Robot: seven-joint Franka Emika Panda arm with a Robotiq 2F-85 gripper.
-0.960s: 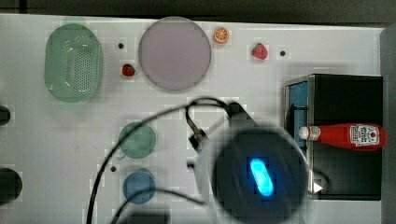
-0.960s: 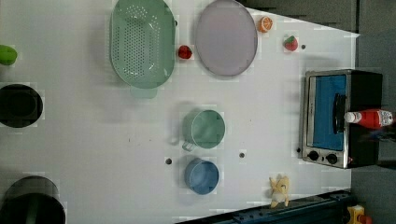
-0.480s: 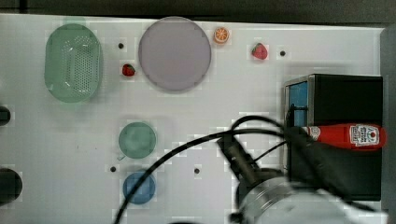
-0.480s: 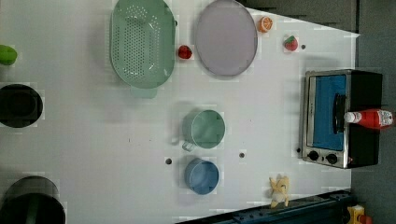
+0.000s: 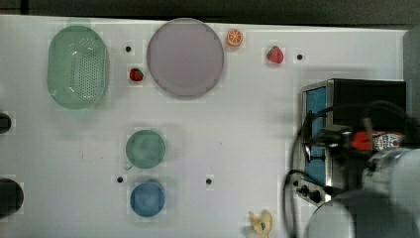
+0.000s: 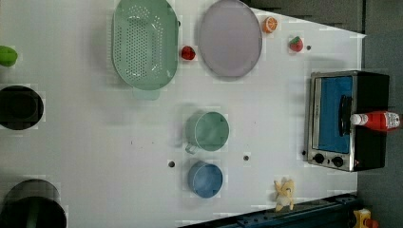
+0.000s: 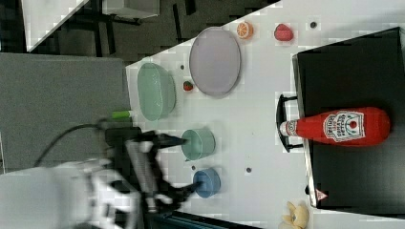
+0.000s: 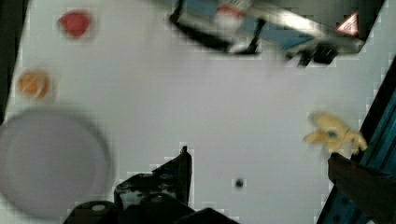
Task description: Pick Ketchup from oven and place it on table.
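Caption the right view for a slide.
Open pincer hangs above the table; Ketchup lies atop the oven.

— What will you find around the table?
— Past its edge in the right view, you see dark floor, a second white surface in the corner, and black furniture legs.
— And alongside it?
— You have a flat grey panel there. In the left view, a blue rail runs along one edge. The light falls evenly, and shadows are soft.
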